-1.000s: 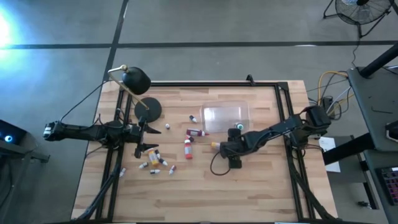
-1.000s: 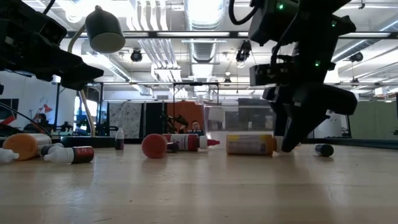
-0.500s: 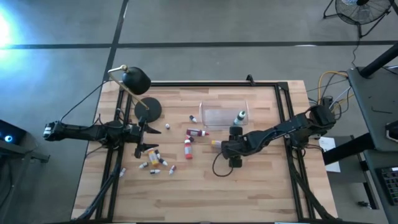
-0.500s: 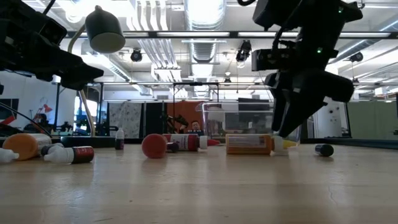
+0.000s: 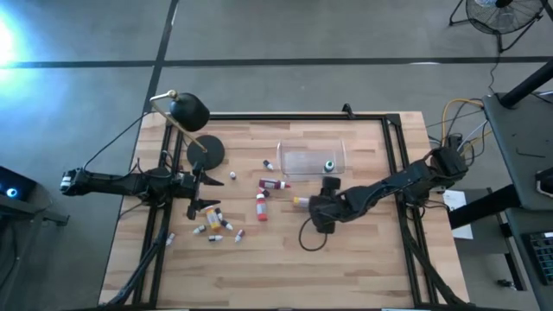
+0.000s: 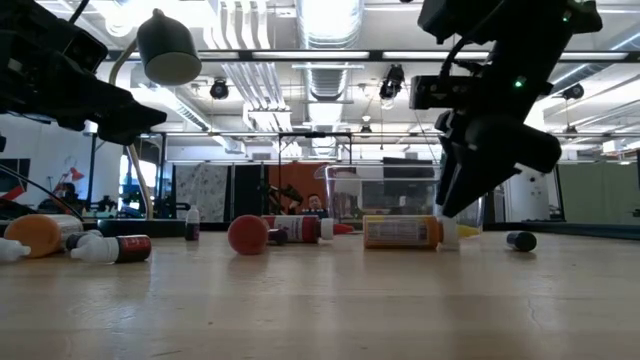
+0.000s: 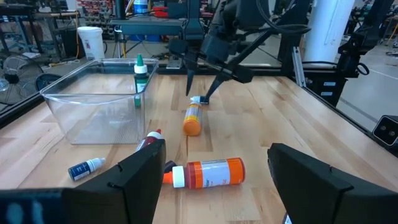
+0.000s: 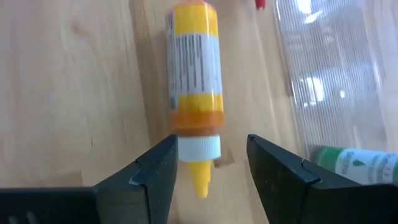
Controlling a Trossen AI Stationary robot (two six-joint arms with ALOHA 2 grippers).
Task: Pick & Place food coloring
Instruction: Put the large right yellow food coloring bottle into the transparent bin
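Wooden tabletop (image 5: 285, 250): your right gripper (image 8: 208, 163) is hovering, fingers apart, straddling the orange bottle (image 8: 194, 93)'s white cap; your left gripper (image 7: 214, 180) is waiting, fingers apart.

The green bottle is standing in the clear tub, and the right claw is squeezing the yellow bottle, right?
Not quite. The right gripper is open around the yellow bottle, not squeezing it; the right wrist view shows gaps on both sides. The green bottle does stand in the clear tub.

One clear tub (image 5: 311, 159) holds one green-capped bottle (image 5: 328, 165); roughly a dozen bottles (image 5: 216, 226) lie outside it
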